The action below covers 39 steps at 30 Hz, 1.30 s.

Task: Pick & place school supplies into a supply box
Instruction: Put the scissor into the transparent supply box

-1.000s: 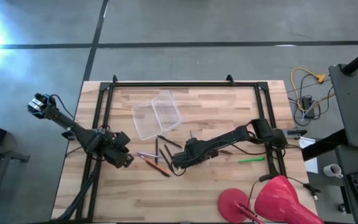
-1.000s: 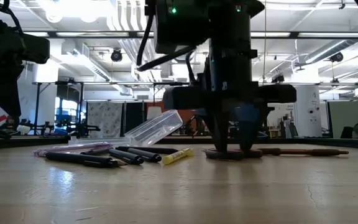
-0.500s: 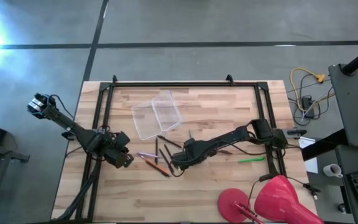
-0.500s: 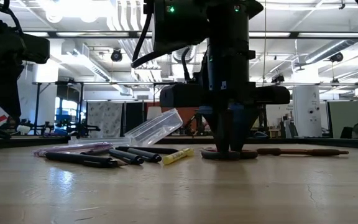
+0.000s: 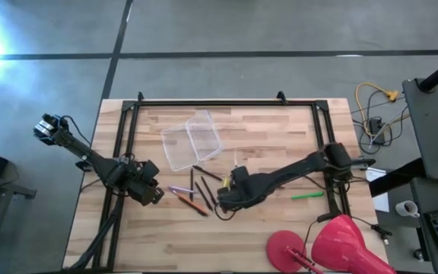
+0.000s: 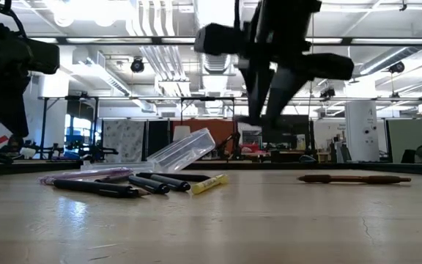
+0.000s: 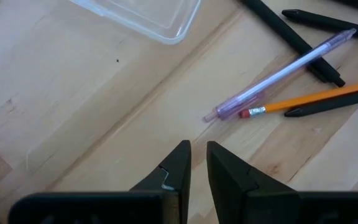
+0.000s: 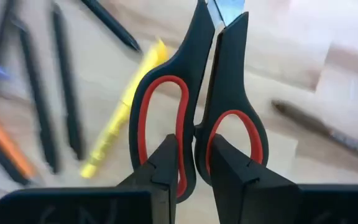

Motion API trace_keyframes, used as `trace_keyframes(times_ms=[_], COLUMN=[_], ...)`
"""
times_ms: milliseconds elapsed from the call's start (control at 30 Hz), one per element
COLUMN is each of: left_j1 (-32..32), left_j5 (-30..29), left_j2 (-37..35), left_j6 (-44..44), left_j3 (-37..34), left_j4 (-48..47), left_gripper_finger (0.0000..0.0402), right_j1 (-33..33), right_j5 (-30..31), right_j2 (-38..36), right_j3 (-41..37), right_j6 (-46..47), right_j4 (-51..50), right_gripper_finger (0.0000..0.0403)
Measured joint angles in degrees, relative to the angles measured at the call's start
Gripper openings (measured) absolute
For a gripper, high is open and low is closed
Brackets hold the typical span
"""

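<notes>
Open supply box (image 5: 192, 140) empty; right pincer (image 8: 194, 163) clamped on scissors (image 8: 197, 93).

Wooden table (image 5: 265, 129), pens (image 5: 196, 186), supply box (image 5: 192, 139)

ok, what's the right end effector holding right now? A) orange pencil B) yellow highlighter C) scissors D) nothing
C: the right wrist view shows the right end effector shut on the scissors at the black, red-lined handles, with the yellow highlighter and orange pencil lying on the table below.
</notes>
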Motion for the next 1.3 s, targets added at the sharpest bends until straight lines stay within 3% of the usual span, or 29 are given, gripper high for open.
trace_keyframes(times_ms=[100, 233, 333, 533, 767, 1000, 1167, 1300], left_j1=[0.0, 0.0, 0.0, 0.0, 0.0, 0.0, 0.0, 0.0], left_j5=[-0.1, -0.9, -1.2, -1.2, -2.9, -4.3, -4.3, -4.4], left_j2=[0.1, 0.1, 0.1, 0.1, 0.1, 0.1, 0.1, 0.1], left_j6=[0.0, -0.4, -0.5, -3.4, -7.4, -10.3, -10.9, -11.9], left_j3=[0.0, 0.0, 0.0, 0.0, 0.0, 0.0, 0.0, 0.0], left_j4=[0.0, 0.0, 0.7, 2.7, 6.6, 7.4, 7.3, 7.3], left_gripper_finger=[0.0036, 0.0036, 0.0036, 0.0036, 0.0036, 0.0036, 0.0036, 0.0036], right_j1=[-0.5, -4.3, -8.3, -16.9, -24.2, -27.5, -27.8, -27.7], right_j5=[3.7, 4.1, 1.0, -7.2, -16.0, -19.7, -17.1, -14.2], right_j2=[-2.5, -5.8, -5.9, -4.7, -0.2, 5.1, 6.6, 6.5], right_j3=[-0.1, 0.1, 0.0, 0.2, 0.1, 0.8, 1.1, 1.2], right_j6=[-5.5, -20.8, -29.1, -36.7, -39.3, -37.1, -32.7, -30.6], right_j4=[2.3, 12.9, 22.0, 34.7, 38.6, 39.6, 34.7, 29.4], right_gripper_finger=[0.0053, 0.0053, 0.0053, 0.0053, 0.0053, 0.0053, 0.0059, 0.0120])
